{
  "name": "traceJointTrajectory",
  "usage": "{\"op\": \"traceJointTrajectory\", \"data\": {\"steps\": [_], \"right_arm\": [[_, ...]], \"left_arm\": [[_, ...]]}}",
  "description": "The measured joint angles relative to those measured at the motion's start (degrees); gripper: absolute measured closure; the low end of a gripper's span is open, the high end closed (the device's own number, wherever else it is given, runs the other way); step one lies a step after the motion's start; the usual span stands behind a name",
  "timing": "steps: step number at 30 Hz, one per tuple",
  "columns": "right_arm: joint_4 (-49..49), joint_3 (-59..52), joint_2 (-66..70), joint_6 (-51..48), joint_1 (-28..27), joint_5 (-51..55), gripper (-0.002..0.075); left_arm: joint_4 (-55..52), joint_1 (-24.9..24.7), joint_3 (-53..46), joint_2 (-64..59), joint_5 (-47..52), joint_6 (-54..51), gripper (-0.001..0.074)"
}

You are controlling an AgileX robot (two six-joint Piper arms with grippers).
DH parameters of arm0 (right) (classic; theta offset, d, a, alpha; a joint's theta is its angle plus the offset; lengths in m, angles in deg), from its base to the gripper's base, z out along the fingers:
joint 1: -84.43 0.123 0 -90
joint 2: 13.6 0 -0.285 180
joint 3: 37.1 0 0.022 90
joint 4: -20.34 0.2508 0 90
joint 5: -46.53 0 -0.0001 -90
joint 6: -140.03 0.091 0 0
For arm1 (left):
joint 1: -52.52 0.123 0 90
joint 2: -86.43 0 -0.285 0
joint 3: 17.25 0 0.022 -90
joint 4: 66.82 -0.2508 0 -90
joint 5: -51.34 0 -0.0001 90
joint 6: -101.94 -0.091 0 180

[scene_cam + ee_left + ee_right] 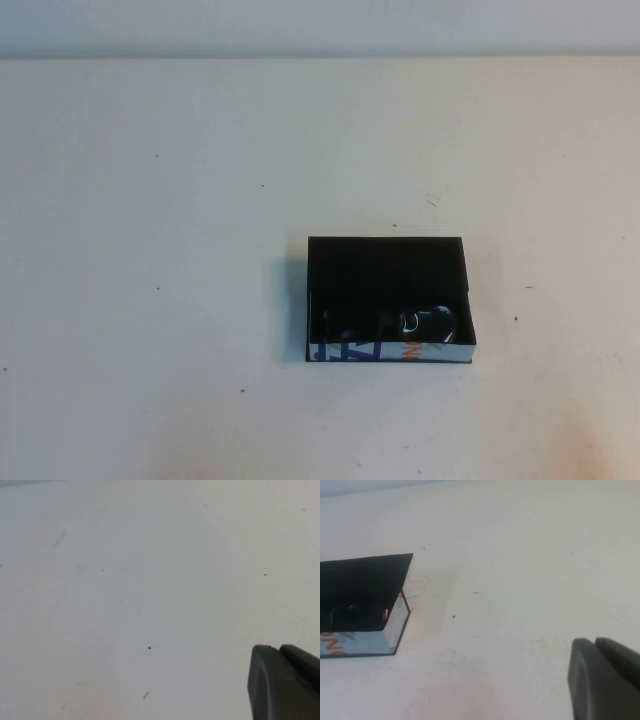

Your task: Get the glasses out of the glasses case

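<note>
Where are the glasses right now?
In the high view, the glasses lie inside the open case, against its near printed wall, right of the table's centre.

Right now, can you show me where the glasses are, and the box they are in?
glasses (432,322), high view, on the dark right lens.
glasses case (385,258), high view, on its black inside, far half.

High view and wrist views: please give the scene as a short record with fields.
glasses case: black open box on the white table, printed white wall toward the robot
glasses: black pair inside the case, near the printed wall
left end effector: over bare table, away from the case
right end effector: over the table beside the case, not touching it
task state: glasses not yet taken out
</note>
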Motion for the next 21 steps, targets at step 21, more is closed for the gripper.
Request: {"op": "traceJointTrajectory", "data": {"steps": [21], "right_arm": [[8.3, 0.0, 0.0, 0.0, 0.0, 0.0, 0.0743]], "left_arm": [[0.0, 0.0, 0.0, 0.0, 0.0, 0.0, 0.0740]]}}
